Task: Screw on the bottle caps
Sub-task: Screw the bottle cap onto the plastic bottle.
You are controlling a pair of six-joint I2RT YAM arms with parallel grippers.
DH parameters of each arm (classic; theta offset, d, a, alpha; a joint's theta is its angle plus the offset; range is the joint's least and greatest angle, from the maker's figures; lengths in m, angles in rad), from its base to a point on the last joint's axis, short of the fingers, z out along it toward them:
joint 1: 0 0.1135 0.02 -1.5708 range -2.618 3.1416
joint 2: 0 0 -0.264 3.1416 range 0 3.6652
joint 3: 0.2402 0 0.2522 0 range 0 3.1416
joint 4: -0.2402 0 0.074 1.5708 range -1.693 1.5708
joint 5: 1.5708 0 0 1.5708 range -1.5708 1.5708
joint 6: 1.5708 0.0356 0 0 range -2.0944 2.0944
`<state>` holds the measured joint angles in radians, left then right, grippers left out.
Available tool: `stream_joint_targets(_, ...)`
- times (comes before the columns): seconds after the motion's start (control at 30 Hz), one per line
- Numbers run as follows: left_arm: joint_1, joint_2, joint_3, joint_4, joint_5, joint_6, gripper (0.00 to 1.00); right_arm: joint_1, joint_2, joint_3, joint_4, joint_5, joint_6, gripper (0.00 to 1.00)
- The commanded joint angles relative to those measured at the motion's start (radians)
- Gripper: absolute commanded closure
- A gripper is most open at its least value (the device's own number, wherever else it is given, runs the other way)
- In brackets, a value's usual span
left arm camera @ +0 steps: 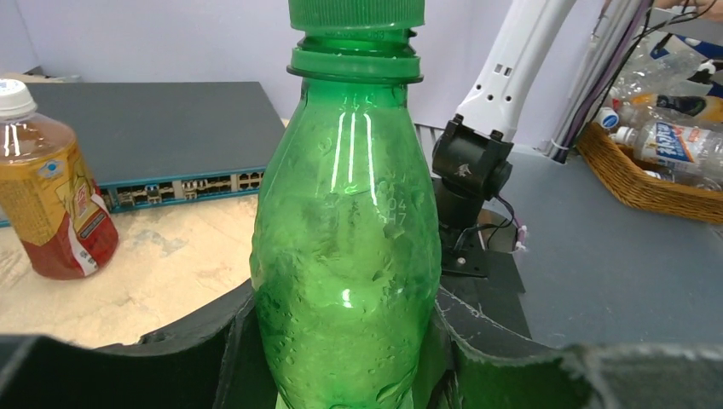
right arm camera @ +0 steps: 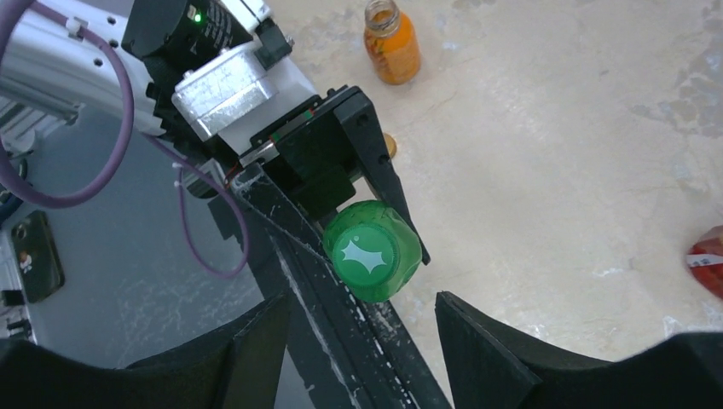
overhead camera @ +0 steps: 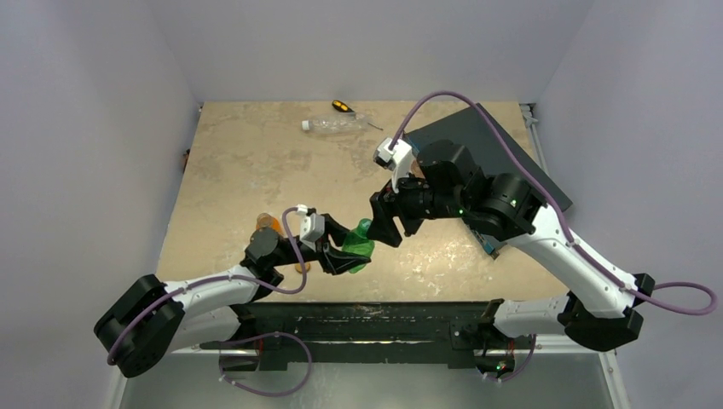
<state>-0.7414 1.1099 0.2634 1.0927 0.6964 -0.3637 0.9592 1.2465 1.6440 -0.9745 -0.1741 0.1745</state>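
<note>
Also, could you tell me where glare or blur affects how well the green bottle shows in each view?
Left wrist: the green bottle is sharp but carries white vertical glare streaks on its shoulder, and the left fingers at the bottom are blurred. Right wrist: the green cap is crisp. Top external: even light, but the bottle is small and partly hidden.

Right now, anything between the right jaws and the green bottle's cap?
Nothing visible. The right gripper has its jaws open, and the green cap faces the gap between them, touching neither. The left gripper clamps the green bottle lower on its body, clear of the cap.
</note>
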Motion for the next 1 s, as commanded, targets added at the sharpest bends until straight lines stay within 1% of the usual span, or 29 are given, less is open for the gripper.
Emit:
stream_joint_targets(0.0, 0.003, -0.019, 0.0, 0.068, 0.064, -0.034, 1.0, 0.003, 0.005, -0.027, -0.004, -0.087, -0.03, 0.35)
stream_joint_targets(0.27, 0.003, -0.006, 0.006, 0.084, 0.08, -0.049, 1.0, 0.002, 0.043, 0.014, 0.002, -0.111, -0.036, 0.38)
stream_joint_targets(0.6, 0.003, 0.009, 0.012, 0.075, 0.086, -0.049, 1.0, 0.003, 0.099, 0.091, -0.046, -0.097, -0.05, 0.46)
stream_joint_targets(0.73, 0.004, 0.008, 0.014, 0.074, 0.086, -0.05, 1.0, 0.003, 0.105, 0.093, -0.064, -0.083, -0.055, 0.5)
stream_joint_targets(0.97, 0.003, 0.018, 0.017, 0.07, 0.087, -0.048, 1.0, 0.002, 0.098, 0.083, -0.066, -0.078, -0.052, 0.52)
